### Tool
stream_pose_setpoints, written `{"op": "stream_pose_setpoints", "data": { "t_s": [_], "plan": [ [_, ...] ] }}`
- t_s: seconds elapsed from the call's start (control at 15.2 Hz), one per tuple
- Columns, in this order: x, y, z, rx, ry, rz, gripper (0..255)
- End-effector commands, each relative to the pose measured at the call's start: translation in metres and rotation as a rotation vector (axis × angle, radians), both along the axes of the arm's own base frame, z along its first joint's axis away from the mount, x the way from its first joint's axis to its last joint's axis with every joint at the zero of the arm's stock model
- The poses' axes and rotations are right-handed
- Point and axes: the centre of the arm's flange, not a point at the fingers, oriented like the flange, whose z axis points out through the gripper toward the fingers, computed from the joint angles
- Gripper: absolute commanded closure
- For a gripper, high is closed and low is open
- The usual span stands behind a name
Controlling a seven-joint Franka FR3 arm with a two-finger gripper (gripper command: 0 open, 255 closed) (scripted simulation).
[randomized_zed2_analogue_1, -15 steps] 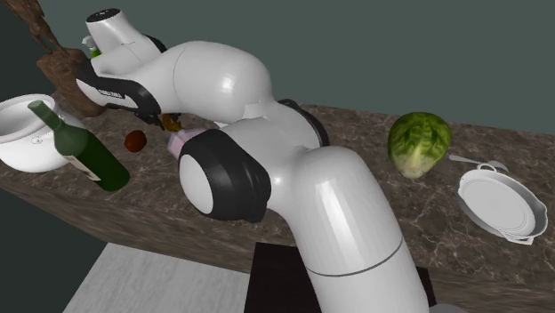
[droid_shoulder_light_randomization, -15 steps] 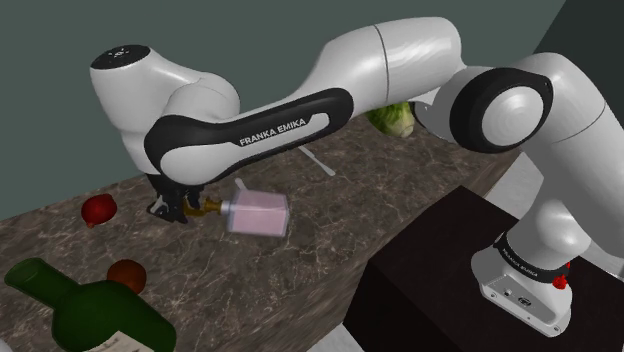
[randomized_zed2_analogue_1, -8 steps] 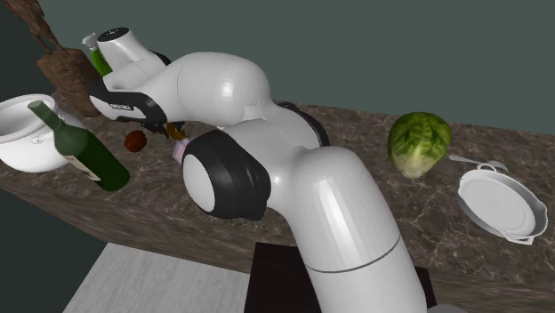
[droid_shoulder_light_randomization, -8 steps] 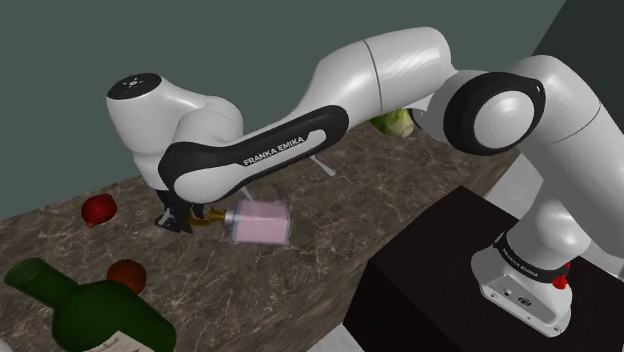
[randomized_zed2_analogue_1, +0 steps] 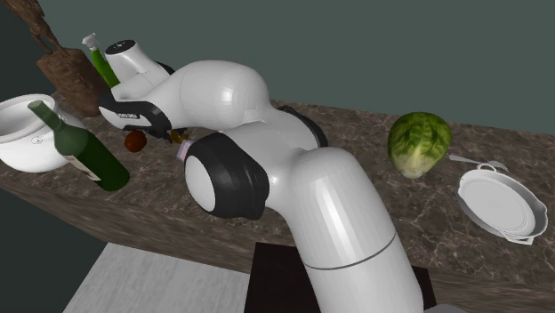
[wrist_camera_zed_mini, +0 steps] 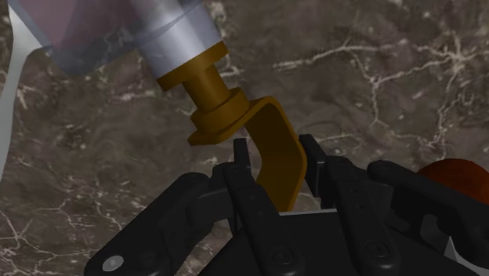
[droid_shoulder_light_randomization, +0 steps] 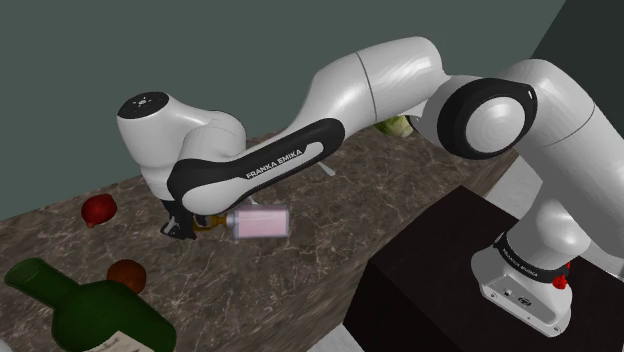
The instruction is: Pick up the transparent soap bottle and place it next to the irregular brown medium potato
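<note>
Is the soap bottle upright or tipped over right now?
Tipped sideways: the soap bottle is horizontal, the gripper clasping its brown pump spout.

**A:** Where is the tool?

**B:** Left of the middle. The black tool (droid_shoulder_light_randomization: 183, 222) hangs under the wrist of the white arm (droid_shoulder_light_randomization: 380, 75), right at the brown pump end of the soap bottle (droid_shoulder_light_randomization: 258, 222).

**A:** How does the bottle lie?

**B:** On its side, with its pinkish see-through body pointing toward the frame's right, over the dark marbled tabletop (droid_shoulder_light_randomization: 330, 230).

**A:** What else is around?

**B:** A red round fruit (droid_shoulder_light_randomization: 97, 209) sits at the left, near the tool but apart from it. A brownish round lump (droid_shoulder_light_randomization: 127, 275) lies lower left, and just below it is a dark green bottle (droid_shoulder_light_randomization: 85, 312) in the bottom-left corner. A green leafy head (droid_shoulder_light_randomization: 396, 126) peeks from behind the arm, upper middle. The dark stand (droid_shoulder_light_randomization: 440, 270) is at the lower right.
</note>
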Motion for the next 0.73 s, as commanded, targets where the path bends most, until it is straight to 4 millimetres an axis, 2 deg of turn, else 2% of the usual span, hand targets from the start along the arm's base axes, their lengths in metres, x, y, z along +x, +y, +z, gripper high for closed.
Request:
{"op": "stream_pose_setpoints", "data": {
  "t_s": [0.0,0.2,0.26,0.59,0.66],
  "plan": [
    [0.0,0.0,0.0,0.0,0.0,0.0,255],
    [0.0,0.0,0.0,0.0,0.0,0.0,255],
    [0.0,0.0,0.0,0.0,0.0,0.0,0],
    [0.0,0.0,0.0,0.0,0.0,0.0,0],
    [-0.001,0.0,0.013,0.0,0.0,0.0,0]
  ]
}}
